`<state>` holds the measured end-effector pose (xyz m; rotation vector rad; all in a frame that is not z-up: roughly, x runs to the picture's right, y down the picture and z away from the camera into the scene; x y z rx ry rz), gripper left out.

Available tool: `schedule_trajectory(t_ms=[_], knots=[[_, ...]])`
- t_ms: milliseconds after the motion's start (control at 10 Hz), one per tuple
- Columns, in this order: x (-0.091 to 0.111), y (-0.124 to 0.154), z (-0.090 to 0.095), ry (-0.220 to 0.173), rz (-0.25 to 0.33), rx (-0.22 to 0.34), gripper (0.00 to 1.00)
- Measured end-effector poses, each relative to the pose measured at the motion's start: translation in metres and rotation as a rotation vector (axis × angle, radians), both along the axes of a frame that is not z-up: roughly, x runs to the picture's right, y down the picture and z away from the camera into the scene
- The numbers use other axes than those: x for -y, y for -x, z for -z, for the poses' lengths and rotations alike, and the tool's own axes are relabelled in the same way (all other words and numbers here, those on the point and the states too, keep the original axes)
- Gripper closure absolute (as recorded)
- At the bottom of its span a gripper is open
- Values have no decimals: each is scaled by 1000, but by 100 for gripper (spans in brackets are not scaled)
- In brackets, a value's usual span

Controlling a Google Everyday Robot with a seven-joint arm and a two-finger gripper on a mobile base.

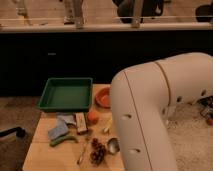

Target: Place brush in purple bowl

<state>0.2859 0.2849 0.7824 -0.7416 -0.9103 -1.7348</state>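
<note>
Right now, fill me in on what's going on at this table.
The robot's big white arm fills the right side of the view and hides its gripper, so nothing can be seen being held. On the light wooden table sit a green rectangular tray, a small orange bowl, a round orange fruit, a bunch of dark grapes and a metal spoon. No purple bowl is visible.

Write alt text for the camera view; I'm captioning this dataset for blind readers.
A large white robot arm fills the right foreground, hiding part of a small wooden table; its gripper is out of view. On the table sit a green tray, an orange bowl, an orange fruit, grapes and small utensils.
</note>
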Motion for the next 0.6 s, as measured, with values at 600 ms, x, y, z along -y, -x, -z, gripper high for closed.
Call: schedule_trajectory(t_ms=[600], knots=[[16, -11, 10, -58, -51, -27, 100]])
